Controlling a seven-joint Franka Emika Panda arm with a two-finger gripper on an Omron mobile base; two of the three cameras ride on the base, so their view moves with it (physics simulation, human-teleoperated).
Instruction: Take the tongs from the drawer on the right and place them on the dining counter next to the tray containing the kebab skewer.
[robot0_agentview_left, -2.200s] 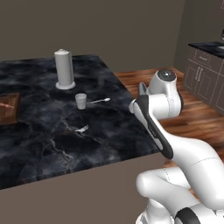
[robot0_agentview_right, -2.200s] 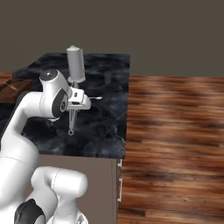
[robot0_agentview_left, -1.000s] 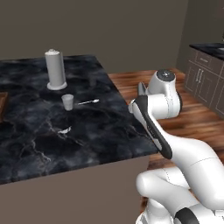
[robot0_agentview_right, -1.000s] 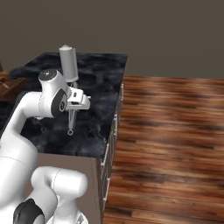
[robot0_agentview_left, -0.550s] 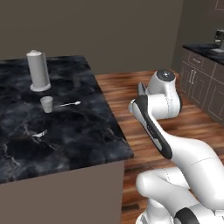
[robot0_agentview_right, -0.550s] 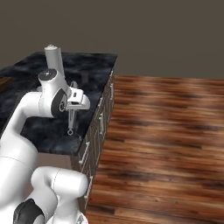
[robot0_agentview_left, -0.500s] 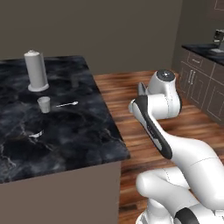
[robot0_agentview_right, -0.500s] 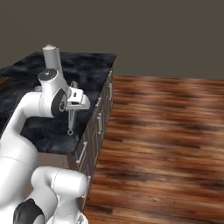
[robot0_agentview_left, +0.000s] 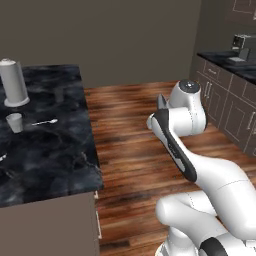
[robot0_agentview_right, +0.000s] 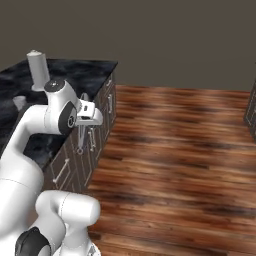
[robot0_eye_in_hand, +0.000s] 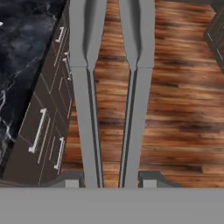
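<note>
Left base: white canister (robot0_agentview_left: 14, 82), small cup (robot0_agentview_left: 15, 122) and spoon (robot0_agentview_left: 45, 121) are sitting on the dining counter (robot0_agentview_left: 55, 155).
Right base: gripper (robot0_agentview_right: 81, 131) is hanging beside the counter's edge.
Hand: fingers (robot0_eye_in_hand: 71, 182) are pinching the tongs (robot0_eye_in_hand: 111, 87) over wooden floor (robot0_eye_in_hand: 175, 109), cabinet drawers (robot0_eye_in_hand: 46, 135) lying left.

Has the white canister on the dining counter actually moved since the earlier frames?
No. The white canister keeps its place beside the small cup and spoon on the dining counter; the whole view shifted, so the base drove.
</note>
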